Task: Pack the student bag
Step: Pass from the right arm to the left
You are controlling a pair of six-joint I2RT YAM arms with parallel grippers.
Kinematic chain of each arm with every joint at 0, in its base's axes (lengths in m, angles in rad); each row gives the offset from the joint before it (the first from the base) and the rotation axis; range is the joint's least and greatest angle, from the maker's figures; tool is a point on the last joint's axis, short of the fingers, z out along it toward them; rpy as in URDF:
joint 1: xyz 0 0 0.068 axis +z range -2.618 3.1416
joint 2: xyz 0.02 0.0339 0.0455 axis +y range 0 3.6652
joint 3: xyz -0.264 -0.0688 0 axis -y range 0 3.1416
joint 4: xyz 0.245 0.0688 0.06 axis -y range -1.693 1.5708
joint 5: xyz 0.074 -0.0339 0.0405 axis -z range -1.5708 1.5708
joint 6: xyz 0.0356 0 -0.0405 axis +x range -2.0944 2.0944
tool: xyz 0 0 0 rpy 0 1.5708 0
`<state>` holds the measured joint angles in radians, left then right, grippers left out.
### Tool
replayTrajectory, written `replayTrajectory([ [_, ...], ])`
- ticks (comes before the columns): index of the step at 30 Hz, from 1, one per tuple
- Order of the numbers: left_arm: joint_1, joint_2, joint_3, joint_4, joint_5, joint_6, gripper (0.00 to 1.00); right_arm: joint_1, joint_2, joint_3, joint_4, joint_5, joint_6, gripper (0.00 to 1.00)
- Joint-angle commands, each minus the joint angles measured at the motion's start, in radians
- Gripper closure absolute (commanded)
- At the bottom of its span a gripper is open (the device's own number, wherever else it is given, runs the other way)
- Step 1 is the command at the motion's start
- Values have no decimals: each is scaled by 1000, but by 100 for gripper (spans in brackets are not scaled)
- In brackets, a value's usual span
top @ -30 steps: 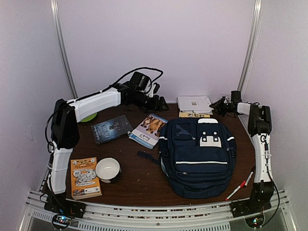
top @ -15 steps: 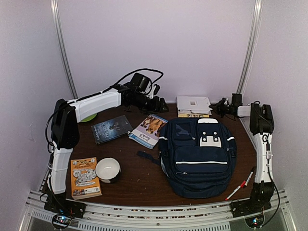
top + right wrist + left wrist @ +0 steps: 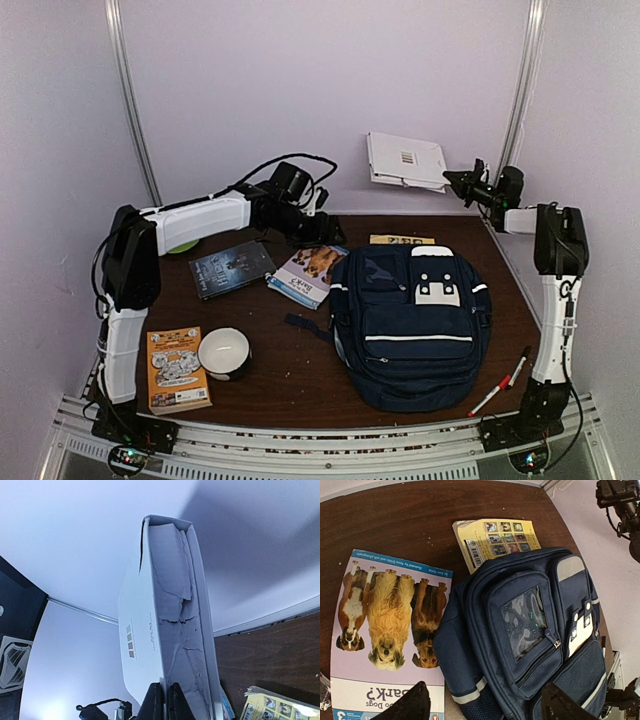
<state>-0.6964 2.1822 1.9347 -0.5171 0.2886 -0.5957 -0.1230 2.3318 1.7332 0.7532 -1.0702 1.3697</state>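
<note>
We judge the step in hand to be carrying the first item to the student bag (image 3: 410,325), which lies flat on the right half of the worktop (image 3: 300,380), front pocket up and its top end toward the far wall. The right fingers (image 3: 450,180) are pressed together on the edge of a white book (image 3: 405,160), pinching it by one side. They hold it in the air well clear of the worktop, above and behind the bag's top end; the wrist view shows the book hanging from that thin grip with its page block toward the camera. The left fingers (image 3: 322,232) are spread wide and hold nothing, hovering just over the bag's top left corner, between it and the dog book (image 3: 310,270). A yellow booklet (image 3: 402,239) lies flat just behind the bag, partly under its top edge. A dark book (image 3: 232,268), an orange book (image 3: 177,370), a bowl (image 3: 224,352) and two markers (image 3: 497,385) wait elsewhere on the worktop. In no view do we see an open mouth on the bag, and the zip of the clear-window pocket looks drawn shut. We think the next move calls for the right fingers to bring the white book forward over the bag, toward the free left fingers, which look set to take it. Only then should the white book come down into the bag, steadily, since an edge pinch could let it swing or slip
</note>
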Motion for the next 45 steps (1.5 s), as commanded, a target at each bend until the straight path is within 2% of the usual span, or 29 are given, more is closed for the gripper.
replayTrajectory([
  [1,3,-100,-38,72,-24,-3,14,19,-103,-97,115,-49,30,100],
  [4,3,-152,-60,78,-5,9,9,27,-180,-158,36,-72,-65,100],
  [6,5,-206,-85,75,4,33,10,32,-235,-183,-89,-83,-186,100],
  [8,8,-261,-101,47,21,72,10,37,-292,-196,-275,-81,-361,100],
  [13,43,-367,-98,-109,23,194,12,75,-425,-211,-607,-93,-682,100],
  [18,72,-430,-114,-227,48,316,13,156,-544,-172,-1116,-57,-1159,100],
  [21,71,-477,-172,-210,72,344,14,212,-605,-164,-1357,-17,-1380,100],
  [23,72,-501,-212,-193,117,347,15,243,-648,-175,-1460,14,-1466,100],
  [28,70,-579,-343,-136,233,368,15,311,-771,-251,-1596,69,-1609,100],
  [32,48,-688,-580,79,352,391,17,361,-819,-276,-1736,69,-1741,100],
  [34,25,-723,-670,146,345,393,14,375,-833,-291,-1770,37,-1766,100],
  [37,-5,-725,-716,190,354,376,12,406,-861,-311,-1792,30,-1790,100],
  [38,-17,-720,-726,208,357,369,5,418,-869,-317,-1790,32,-1787,100],
  [39,-35,-711,-734,226,356,366,2,428,-874,-321,-1783,32,-1782,100],
  [45,-102,-633,-769,365,375,337,3,458,-870,-300,-1793,-11,-1777,100],
])
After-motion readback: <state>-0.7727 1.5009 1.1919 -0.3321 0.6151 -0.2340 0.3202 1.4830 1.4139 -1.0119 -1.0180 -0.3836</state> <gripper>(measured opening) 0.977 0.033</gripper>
